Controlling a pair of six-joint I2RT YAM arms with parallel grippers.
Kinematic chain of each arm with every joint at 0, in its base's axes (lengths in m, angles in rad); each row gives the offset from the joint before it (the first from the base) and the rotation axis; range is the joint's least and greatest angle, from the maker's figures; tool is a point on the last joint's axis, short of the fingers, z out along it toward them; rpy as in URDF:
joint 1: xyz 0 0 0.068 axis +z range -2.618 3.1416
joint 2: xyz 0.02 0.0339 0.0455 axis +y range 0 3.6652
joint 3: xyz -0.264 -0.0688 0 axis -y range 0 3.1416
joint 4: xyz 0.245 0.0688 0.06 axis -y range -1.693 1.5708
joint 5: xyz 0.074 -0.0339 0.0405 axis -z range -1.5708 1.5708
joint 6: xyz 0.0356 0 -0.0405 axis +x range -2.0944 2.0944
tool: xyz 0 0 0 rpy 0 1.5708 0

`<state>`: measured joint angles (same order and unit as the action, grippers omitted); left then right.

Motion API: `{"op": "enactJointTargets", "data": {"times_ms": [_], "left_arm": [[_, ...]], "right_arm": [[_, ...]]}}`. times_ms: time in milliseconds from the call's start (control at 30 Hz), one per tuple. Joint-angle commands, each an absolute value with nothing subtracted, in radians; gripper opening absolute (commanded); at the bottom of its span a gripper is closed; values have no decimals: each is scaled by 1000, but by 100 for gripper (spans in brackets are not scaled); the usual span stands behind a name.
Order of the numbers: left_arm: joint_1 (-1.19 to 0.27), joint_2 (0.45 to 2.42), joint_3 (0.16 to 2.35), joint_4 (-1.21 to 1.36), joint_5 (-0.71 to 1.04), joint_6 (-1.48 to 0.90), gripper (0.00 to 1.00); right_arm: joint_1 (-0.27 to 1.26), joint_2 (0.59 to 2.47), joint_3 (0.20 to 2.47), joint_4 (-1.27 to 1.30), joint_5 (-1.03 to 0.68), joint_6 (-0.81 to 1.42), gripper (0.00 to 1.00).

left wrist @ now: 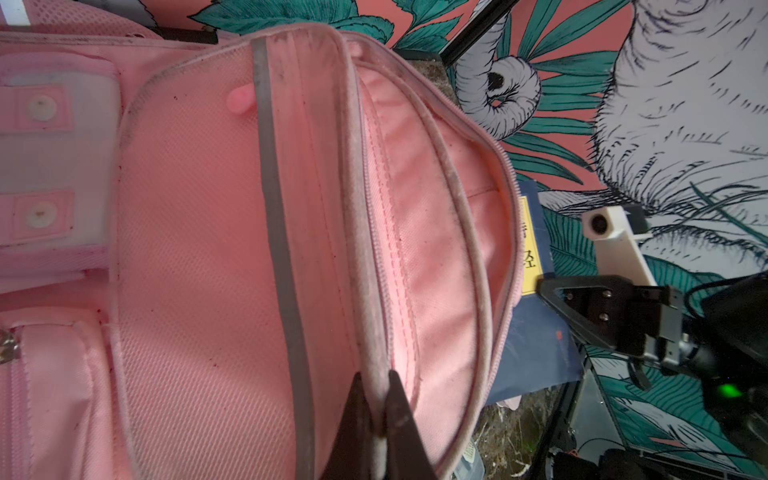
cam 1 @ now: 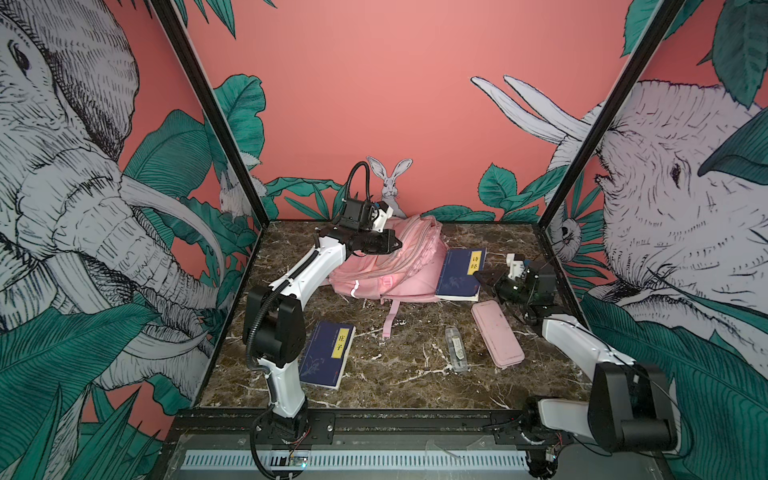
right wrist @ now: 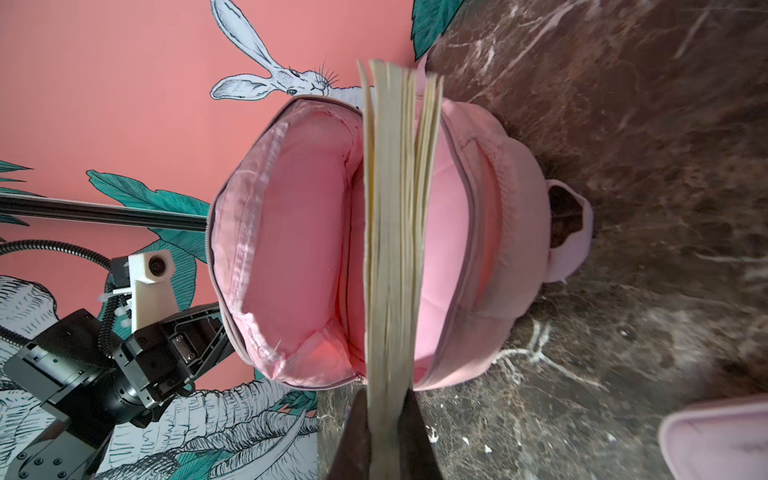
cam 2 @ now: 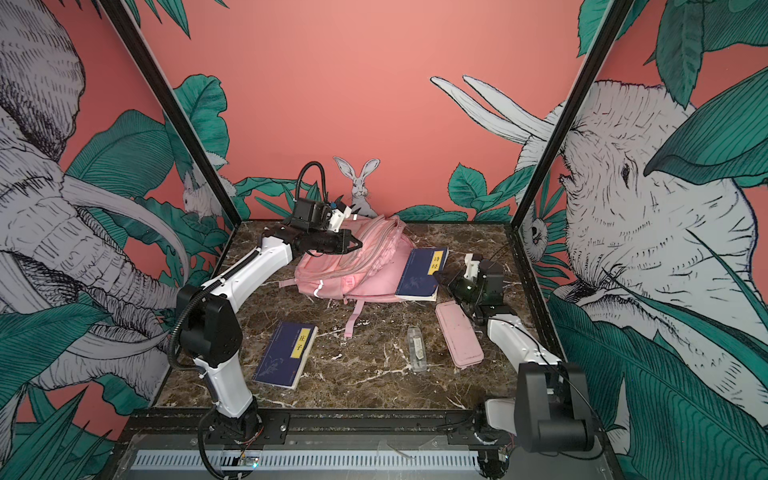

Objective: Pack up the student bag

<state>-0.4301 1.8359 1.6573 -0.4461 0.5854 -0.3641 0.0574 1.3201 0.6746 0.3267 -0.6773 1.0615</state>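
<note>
Left gripper point(left wrist: 375, 378) is closed on the zip edge of the student bag point(cam 1: 386, 266) and holds this edge lifted, so the big compartment stands open toward the right. Right gripper point(right wrist: 386, 399) is closed on the right end of the blue book point(cam 1: 460, 274). I judge that the left end of the book is just at the mouth and not yet deep inside. So the step in hand is the inserting of a book. The next move asks for a push to the left, along the plane of the book, with the zip edge kept up; the loose pages can catch on the lining.

The bag lies on its side at the far middle of the table point(cam 1: 415, 374). It is soft and pink, with a grey reflective strip and soiled piping, and its inside looks empty. At the near left lies a second blue book point(cam 1: 328, 353), well apart from the bag. At the near right lies a pink pencil case point(cam 1: 496, 334), and just left of it a small clear case point(cam 1: 456, 349).
</note>
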Motion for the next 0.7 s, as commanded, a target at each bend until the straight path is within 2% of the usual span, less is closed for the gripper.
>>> {"op": "enactJointTargets", "data": {"times_ms": [0, 667], "left_arm": [[-429, 1737, 1664, -338, 692, -405, 0], [-408, 1691, 1585, -285, 761, -451, 0]], "right_arm": [[90, 1382, 745, 495, -654, 1097, 0], [329, 2019, 1122, 875, -677, 1296, 0]]}}
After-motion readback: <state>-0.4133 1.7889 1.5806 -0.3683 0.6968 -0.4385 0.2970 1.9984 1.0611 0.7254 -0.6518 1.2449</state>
